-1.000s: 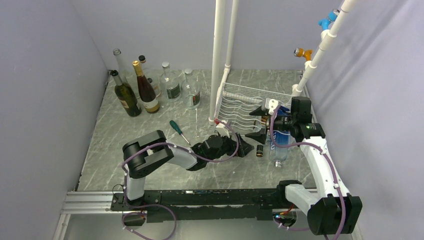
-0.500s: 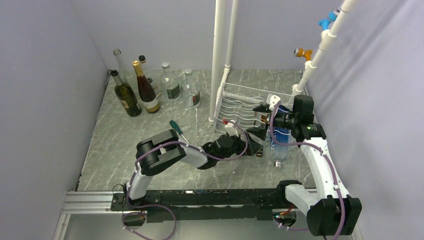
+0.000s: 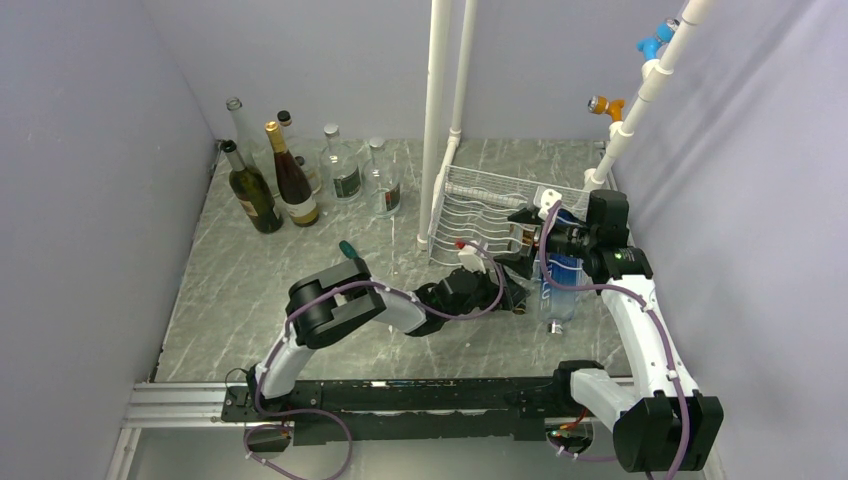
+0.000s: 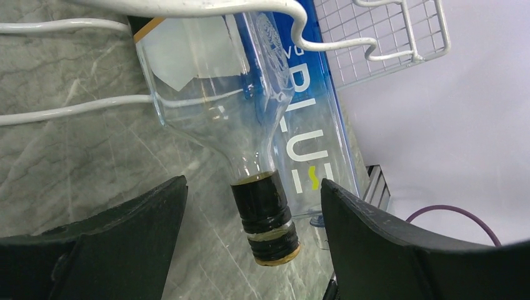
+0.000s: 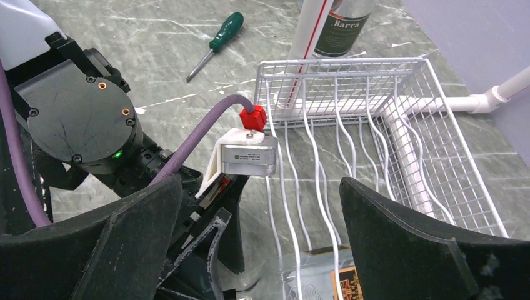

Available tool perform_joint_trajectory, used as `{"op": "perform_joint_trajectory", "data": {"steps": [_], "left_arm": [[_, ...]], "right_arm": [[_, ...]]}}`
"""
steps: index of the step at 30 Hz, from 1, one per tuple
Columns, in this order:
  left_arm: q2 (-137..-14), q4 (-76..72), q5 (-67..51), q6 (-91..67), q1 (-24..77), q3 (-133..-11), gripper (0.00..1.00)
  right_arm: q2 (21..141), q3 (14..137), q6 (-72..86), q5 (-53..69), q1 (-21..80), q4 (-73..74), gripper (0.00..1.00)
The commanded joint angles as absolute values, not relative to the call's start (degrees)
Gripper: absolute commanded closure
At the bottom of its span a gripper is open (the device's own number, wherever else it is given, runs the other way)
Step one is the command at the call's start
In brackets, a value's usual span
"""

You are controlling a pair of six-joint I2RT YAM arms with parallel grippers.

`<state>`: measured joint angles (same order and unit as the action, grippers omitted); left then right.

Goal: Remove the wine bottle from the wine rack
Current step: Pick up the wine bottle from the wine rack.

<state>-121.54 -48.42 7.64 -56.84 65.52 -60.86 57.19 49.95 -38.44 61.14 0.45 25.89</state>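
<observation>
Here's the wine rack (image 5: 350, 94): thin white wire, wavy scalloped runs across the tiers and a fine square grid behind, sitting on a grey marble-patterned table (image 3: 260, 290). Two white pipes (image 3: 437, 120) rise at its left side.

The wine bottle (image 4: 212, 81) lies on its side in the rack, clear smooth glass with a rounded shoulder and a pale label, and a white wire curves over that shoulder. Its neck pokes out past the front wires above the table and ends in a dark ribbed cap (image 4: 265, 219). Right beside it lies a blue bottle (image 4: 312, 125) with big white lettering, crowding the far side of the neck.

The left gripper (image 4: 253, 184) is low at the rack's front, its black matte fingers spread either side of that neck, with clear gaps on both sides and no contact.

The right gripper (image 5: 260, 182) hangs above the rack, fingers wide apart with nothing between them, looking down on the left arm's black wrist and purple cable.

A green-handled screwdriver (image 5: 219, 39) lies on the table behind the left arm. Off in the back left corner a cluster of bottles (image 3: 290, 185) stands upright, some dark, some clear.
</observation>
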Motion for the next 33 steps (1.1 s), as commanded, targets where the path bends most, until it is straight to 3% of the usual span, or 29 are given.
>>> {"op": "perform_joint_trajectory", "data": {"steps": [1, 18, 33], "left_arm": [[-123.31, -48.95, 8.45, -57.91, 66.00, -64.04, 0.18], [-127.40, -48.08, 6.57, -60.43, 66.01, -68.12, 0.31], [-129.05, -47.63, 5.66, -61.25, 66.01, -69.81, 0.37]], "right_arm": [[55.99, 49.92, -37.79, 61.38, 0.26, 23.83, 0.00], [55.73, 49.75, -37.62, 61.44, 0.26, 23.64, 0.00], [55.47, 49.68, -37.63, 61.74, -1.48, 23.65, 0.00]]}}
